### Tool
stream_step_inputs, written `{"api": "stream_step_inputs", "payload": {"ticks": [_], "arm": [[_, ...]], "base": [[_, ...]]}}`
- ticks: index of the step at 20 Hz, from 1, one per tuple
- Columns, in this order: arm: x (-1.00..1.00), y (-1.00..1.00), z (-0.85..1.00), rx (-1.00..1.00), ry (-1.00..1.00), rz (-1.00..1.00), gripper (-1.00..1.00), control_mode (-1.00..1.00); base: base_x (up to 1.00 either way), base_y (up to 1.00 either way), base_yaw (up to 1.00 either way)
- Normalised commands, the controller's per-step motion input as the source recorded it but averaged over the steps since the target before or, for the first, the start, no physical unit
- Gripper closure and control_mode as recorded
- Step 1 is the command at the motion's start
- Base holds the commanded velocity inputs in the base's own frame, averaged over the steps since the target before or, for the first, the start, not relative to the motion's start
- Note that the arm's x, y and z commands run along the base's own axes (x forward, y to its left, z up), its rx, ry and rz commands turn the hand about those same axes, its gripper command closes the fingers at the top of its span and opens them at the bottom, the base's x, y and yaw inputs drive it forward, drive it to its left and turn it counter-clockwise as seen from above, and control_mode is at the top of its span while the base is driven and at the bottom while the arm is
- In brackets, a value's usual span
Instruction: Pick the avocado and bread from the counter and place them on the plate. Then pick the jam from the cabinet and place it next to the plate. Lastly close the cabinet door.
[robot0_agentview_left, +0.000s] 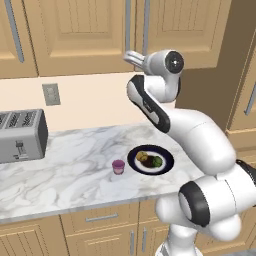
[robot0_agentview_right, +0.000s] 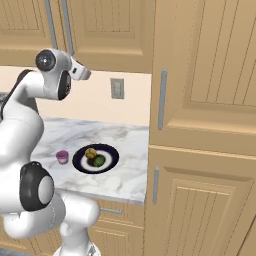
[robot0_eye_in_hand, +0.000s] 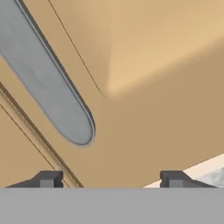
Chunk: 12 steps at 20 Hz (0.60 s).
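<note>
Toaster (robot0_agentview_left: 20, 134): silver, with dark slots on top and a lever on its front; stood at the far left, against the wall.
Wall outlet (robot0_agentview_left: 51, 94): grey plate on the cream backsplash (robot0_agentview_left: 95, 100), above and just right of the toaster; another is seen in the right base view (robot0_agentview_right: 117, 89).
Tall pantry unit (robot0_agentview_right: 205, 140): light wood, panelled doors, vertical silver handles; stood to the right.

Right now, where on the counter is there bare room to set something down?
Bare marble on the counter lies between the toaster and the jam, and along the front edge. It is crowded where the jam stands beside the plate, which carries the bread and avocado.
</note>
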Motion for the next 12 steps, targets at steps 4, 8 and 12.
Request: {"api": "stream_step_inputs", "payload": {"ticks": [4, 8, 12], "arm": [[0.00, 0.00, 0.00, 0.00, 0.00, 0.00, -1.00, -1.00], [0.06, 0.00, 0.00, 0.00, -0.01, 0.00, -1.00, -1.00], [-0.08, 0.09, 0.00, 0.00, -0.10, 0.01, -1.00, -1.00]], "base": [[0.00, 0.00, 0.00], [0.00, 0.00, 0.00], [0.00, 0.00, 0.00]]}}
